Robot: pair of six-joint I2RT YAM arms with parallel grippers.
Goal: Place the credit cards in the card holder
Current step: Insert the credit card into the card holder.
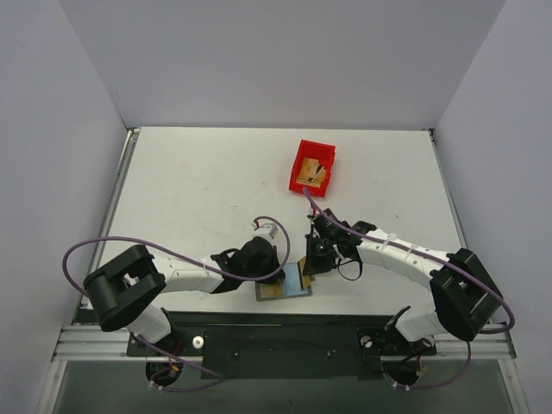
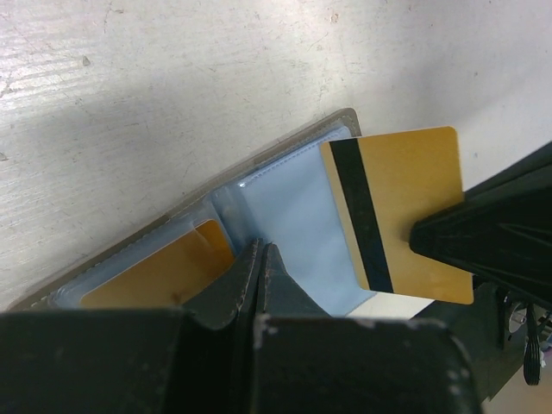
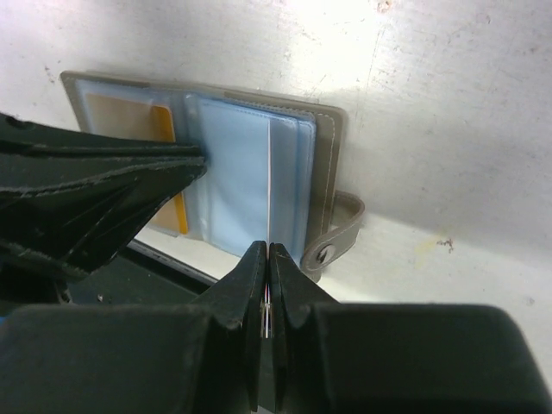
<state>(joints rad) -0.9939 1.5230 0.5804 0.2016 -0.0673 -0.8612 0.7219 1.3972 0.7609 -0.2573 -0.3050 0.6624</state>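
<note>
The grey card holder (image 1: pixel 293 285) lies open at the table's front edge, its bluish sleeves (image 2: pixel 285 216) facing up. One gold card (image 2: pixel 159 276) sits in its left pocket. My left gripper (image 2: pixel 261 250) is shut, with its tips resting on the holder's fold. My right gripper (image 3: pixel 270 250) is shut on a second gold card with a black stripe (image 2: pixel 405 207), holding it on edge over the right sleeve (image 3: pixel 233 172). In the right wrist view this card shows as a thin line (image 3: pixel 270 181). A third card (image 1: pixel 310 175) lies in the red bin.
The red plastic bin (image 1: pixel 299 159) stands at the back centre-right of the white table. The holder's closing tab with its snap (image 3: pixel 332 246) sticks out to the right. The table's front edge and the black rail (image 1: pixel 285 332) are just below the holder.
</note>
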